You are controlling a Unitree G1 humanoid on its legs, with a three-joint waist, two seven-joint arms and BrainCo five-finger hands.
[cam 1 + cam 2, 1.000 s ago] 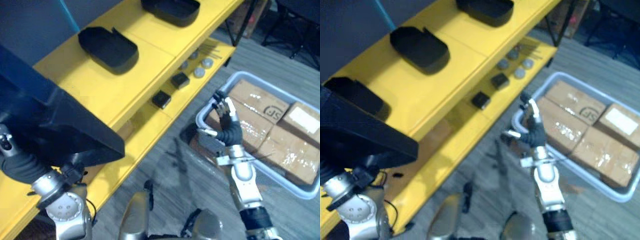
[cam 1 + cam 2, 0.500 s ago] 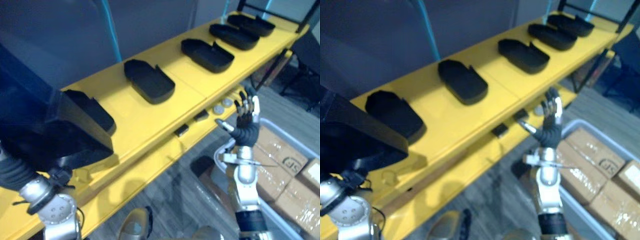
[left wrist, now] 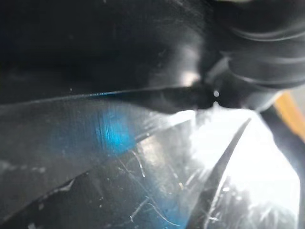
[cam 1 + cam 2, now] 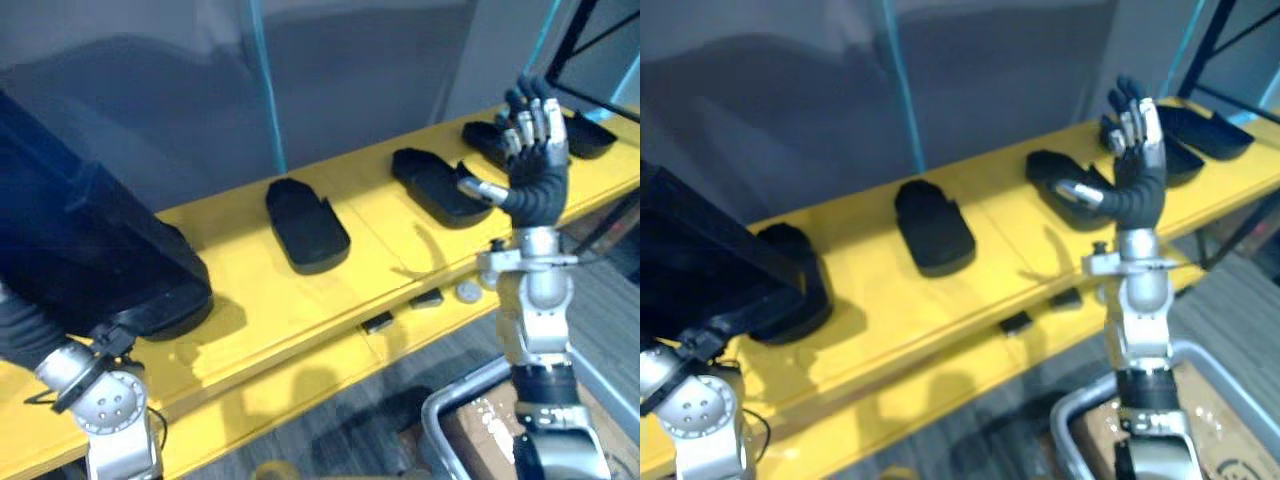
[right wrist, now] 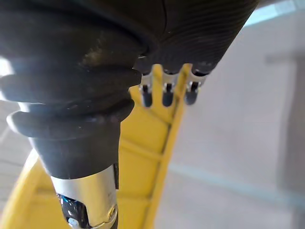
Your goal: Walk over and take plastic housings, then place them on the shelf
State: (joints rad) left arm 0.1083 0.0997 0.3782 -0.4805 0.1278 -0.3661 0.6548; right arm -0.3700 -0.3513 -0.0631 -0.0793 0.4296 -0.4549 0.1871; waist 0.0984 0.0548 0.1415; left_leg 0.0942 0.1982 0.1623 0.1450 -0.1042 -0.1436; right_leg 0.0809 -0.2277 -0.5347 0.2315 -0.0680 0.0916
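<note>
A long yellow shelf [image 4: 385, 245] carries black plastic housings [image 4: 305, 225] lying well apart in a row along its top. One sits near the left end [image 4: 800, 290], another right of the middle [image 4: 435, 185], and more lie at the far right end [image 4: 1215, 135]. On the lower ledge [image 4: 330, 360] lie two small black blocks [image 4: 378, 322] and, near them, a grey disc [image 4: 468, 292].

Lower right: right arm [image 4: 530, 330] stands near vertical, forearm upright. The right robot hand [image 4: 532, 178] is raised, fingers straight and slightly spread, thumb out sideways, holding nothing. Lower left: left arm [image 4: 108, 412] bent low; the left robot hand [image 4: 28, 338] shows its dark ribbed cover, angled upward.
</note>
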